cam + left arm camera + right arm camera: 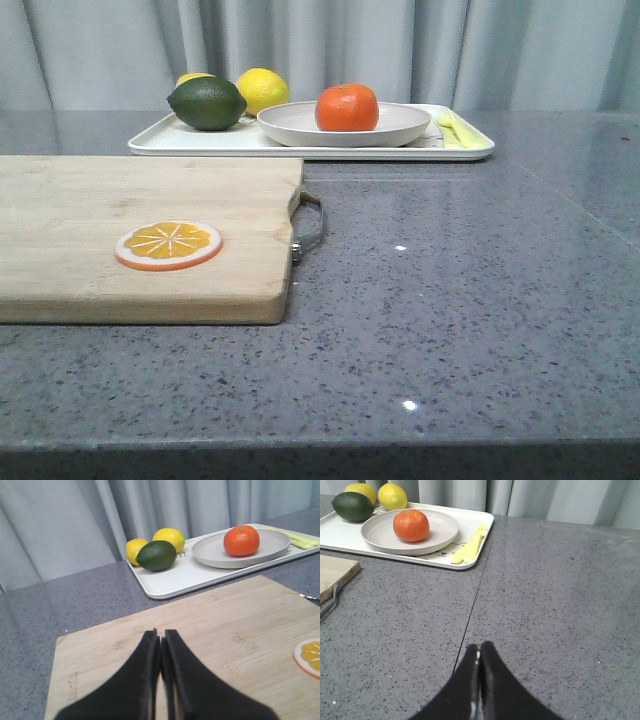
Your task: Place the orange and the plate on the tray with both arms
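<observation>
From the front, no arm shows: the orange (347, 107) sits in the plate (344, 125), the plate on the tray (160, 143) at the far side of our grey bench (460, 300), beyond the cutting board (140, 235).

Our left claw (160, 650), clenched on nothing, hangs over the board; the tray lies well ahead of it and to the right.

Our right claw (479, 667), likewise clenched and empty, hangs over bare bench, the tray well ahead to its left. We judge the placing complete, with curtains behind.
</observation>
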`<act>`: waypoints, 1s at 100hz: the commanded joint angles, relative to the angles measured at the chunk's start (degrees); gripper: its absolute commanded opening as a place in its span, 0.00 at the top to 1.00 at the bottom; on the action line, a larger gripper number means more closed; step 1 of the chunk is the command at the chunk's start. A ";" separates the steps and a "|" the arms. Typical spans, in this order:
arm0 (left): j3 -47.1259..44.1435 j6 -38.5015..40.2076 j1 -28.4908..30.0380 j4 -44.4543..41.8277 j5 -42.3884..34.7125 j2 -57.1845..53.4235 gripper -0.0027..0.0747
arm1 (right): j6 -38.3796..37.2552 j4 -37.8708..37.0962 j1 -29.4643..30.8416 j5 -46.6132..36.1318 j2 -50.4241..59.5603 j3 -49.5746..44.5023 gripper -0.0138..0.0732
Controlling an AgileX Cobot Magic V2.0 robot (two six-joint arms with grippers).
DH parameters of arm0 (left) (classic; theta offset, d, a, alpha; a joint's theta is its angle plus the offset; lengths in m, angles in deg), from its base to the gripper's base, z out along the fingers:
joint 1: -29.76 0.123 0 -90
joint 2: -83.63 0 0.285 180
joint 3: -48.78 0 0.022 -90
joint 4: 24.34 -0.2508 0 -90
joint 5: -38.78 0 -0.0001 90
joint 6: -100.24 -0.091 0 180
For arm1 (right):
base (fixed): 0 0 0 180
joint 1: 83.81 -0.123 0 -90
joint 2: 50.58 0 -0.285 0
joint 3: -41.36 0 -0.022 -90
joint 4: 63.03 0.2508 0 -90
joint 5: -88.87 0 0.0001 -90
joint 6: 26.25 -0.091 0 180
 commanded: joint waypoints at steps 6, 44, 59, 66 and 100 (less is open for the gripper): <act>-2.86 1.01 2.30 -0.26 -5.45 -6.35 0.99 | 0.25 -0.62 0.40 -4.39 -0.42 1.41 0.92; -9.63 2.33 4.77 -0.70 3.27 -24.00 0.99 | 0.25 -0.62 0.40 -4.39 -0.42 1.41 0.92; -9.63 2.45 4.77 -2.20 5.28 -25.69 0.99 | 0.25 -0.62 0.40 -4.37 -0.42 1.41 0.92; -9.63 2.45 4.77 -2.20 5.28 -25.69 0.99 | 0.25 -0.62 0.40 -4.37 -0.42 1.41 0.92; -9.63 2.45 4.77 -0.91 5.28 -25.69 0.99 | 0.25 -0.62 0.40 -4.39 -0.42 1.41 0.92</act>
